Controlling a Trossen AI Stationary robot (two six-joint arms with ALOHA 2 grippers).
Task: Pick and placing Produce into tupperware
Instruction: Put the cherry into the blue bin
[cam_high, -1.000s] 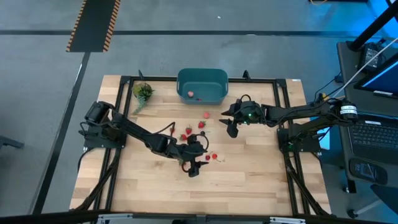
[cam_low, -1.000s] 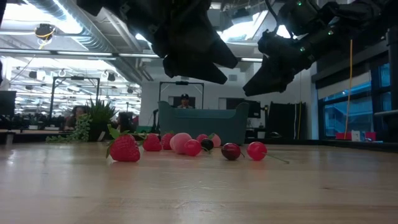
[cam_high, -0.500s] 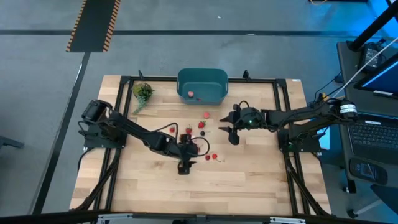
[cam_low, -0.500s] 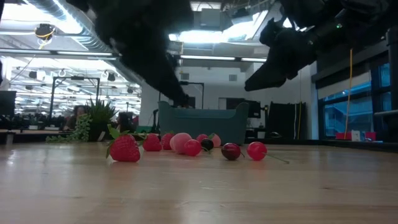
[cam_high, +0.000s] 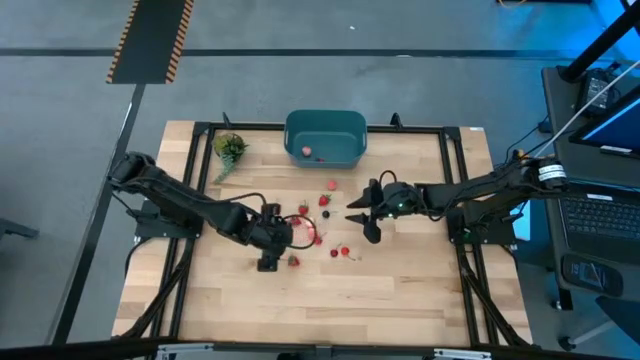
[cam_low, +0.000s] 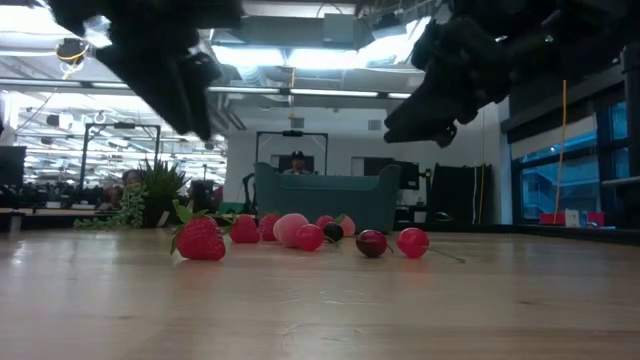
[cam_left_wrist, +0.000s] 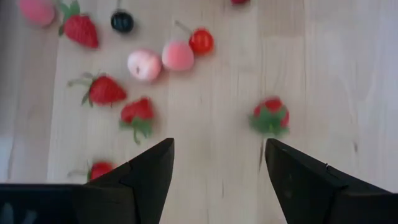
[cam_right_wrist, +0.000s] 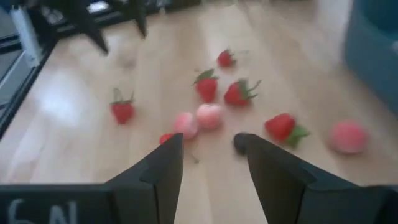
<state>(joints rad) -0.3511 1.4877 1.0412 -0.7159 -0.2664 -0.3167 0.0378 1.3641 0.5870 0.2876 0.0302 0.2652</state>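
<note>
Many small produce pieces (cam_high: 322, 212) lie loose mid-table, just in front of the tub (cam_high: 325, 138), 2 pieces already inside; likely light, firm, round and prone to roll, so pinch across the body, not the green top; strawberries point every way, no shared axis; left gripper (cam_high: 270, 252) hovers spread wide, empty; right gripper (cam_high: 367, 212) hovers part-open, empty.
</note>
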